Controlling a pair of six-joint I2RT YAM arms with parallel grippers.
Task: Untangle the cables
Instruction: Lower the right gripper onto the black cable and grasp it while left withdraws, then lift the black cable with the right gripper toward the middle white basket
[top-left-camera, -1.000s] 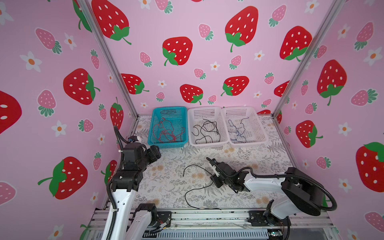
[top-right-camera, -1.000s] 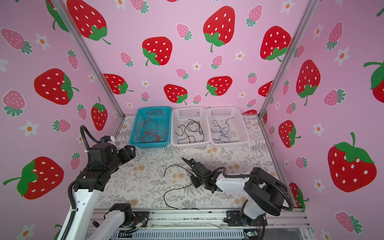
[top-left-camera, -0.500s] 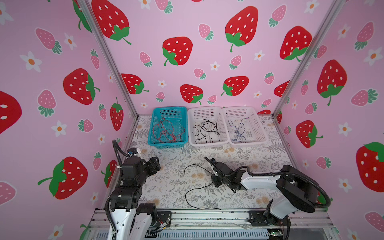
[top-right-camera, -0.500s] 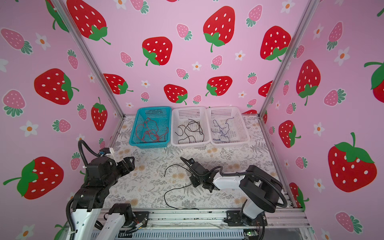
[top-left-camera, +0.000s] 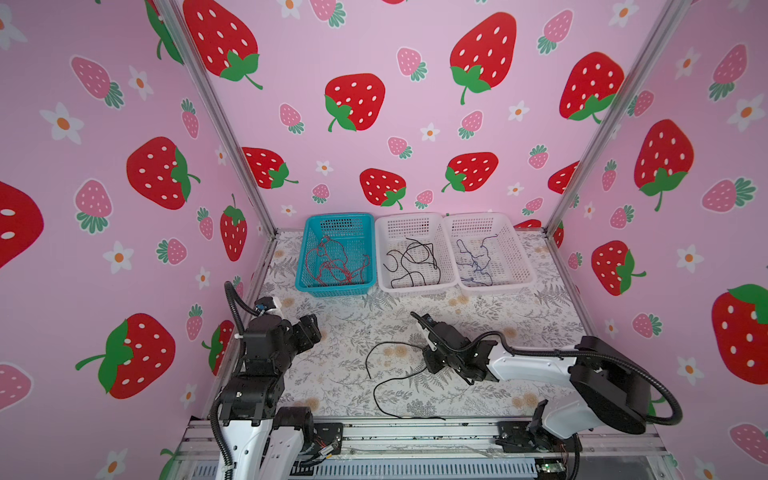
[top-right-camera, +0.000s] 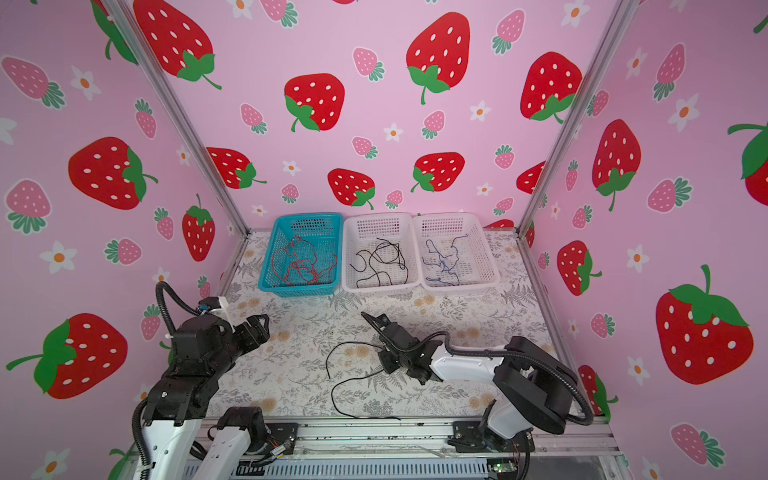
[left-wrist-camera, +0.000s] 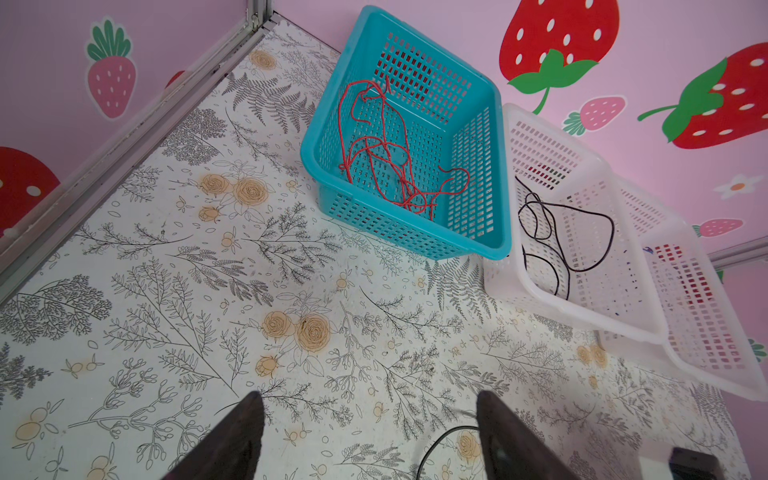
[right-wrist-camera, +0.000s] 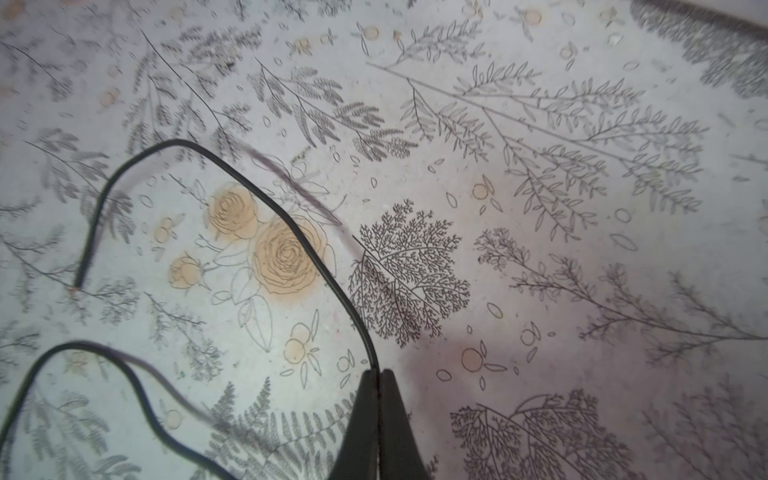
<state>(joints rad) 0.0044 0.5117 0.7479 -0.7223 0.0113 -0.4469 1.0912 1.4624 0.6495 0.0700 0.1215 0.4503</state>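
**Item 1. Black cable** (top-left-camera: 395, 343): lies loose on the worktop (top-left-camera: 340, 328), in front of the baskets. It sits in open bends, and I can make out no knot. One end trails toward the front rail.

**Item 2. Right fingers** (right-wrist-camera: 368, 395): pressed fully together low at the worktop, pinching the black cable at their very tips.

**Item 3. Left fingers** (left-wrist-camera: 241, 436): spread wide and empty, hanging over the left of the worktop, well apart from the cable.

**Item 4. Blue basket** (top-left-camera: 332, 291): holds the red cables (top-left-camera: 332, 266).

**Item 5. Mid basket** (top-left-camera: 415, 286): white, holds other black cables (top-left-camera: 411, 262).

**Item 6. End basket** (top-left-camera: 494, 284): white, holds the blue cables (top-left-camera: 478, 262).

**Handling note:** I judge the sorting nearly done, with this one black cable left for the mid basket.
- The pinch is on a string-thin wire at the tips, so I would raise it slowly and watch the wrist view for slip.
- I would lift high enough that both trailing bends leave the worktop before I move back. Otherwise a tail may drag, or snag the basket wall.
- I would release over the basket's middle.
- I would keep the left arm parked clear.
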